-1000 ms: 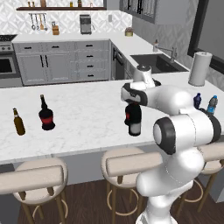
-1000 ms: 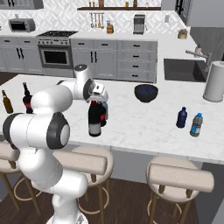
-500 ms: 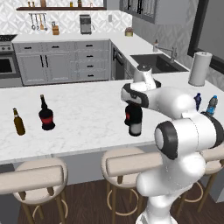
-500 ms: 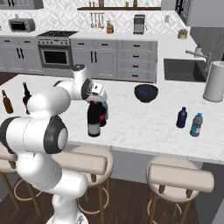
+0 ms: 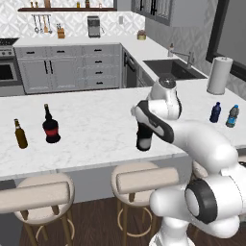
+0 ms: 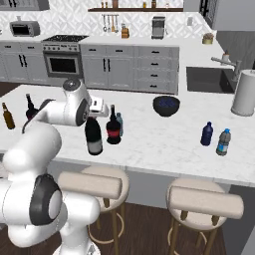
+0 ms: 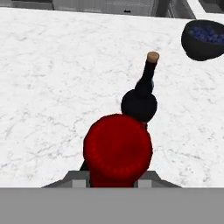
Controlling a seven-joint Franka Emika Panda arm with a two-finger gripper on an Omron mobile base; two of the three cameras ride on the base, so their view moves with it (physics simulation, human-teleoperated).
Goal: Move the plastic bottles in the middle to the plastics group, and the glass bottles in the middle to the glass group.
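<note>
The tall dark wine bottle [image 6: 93,137] [image 5: 143,140] stands near the counter's front edge. My gripper [image 6: 94,115] [image 7: 116,178] is shut on its red top [image 7: 117,148] from above. Just behind it stands the squat dark bottle with a red band [image 6: 113,130], whose corked neck [image 7: 148,72] shows in the hand view. Tucked beside that one is a slim light-blue plastic bottle [image 6: 120,124]. Far left are the amber bottle [image 5: 19,133] and another squat dark bottle [image 5: 50,126]. Far right stand the dark-blue bottle [image 5: 215,112] and the clear bluish bottle [image 5: 232,116].
A dark bowl [image 6: 166,105] [image 7: 205,39] sits behind the middle bottles. A paper towel roll [image 5: 218,75] stands at the right end by the sink [image 5: 170,68]. Bar stools [image 6: 91,184] line the counter's front edge. Open marble lies between the groups.
The jaws have closed on the wine bottle's top. The arm's links shifted a little; the wine bottle moved a little left with the arm, and the other bottles stand where they were.
</note>
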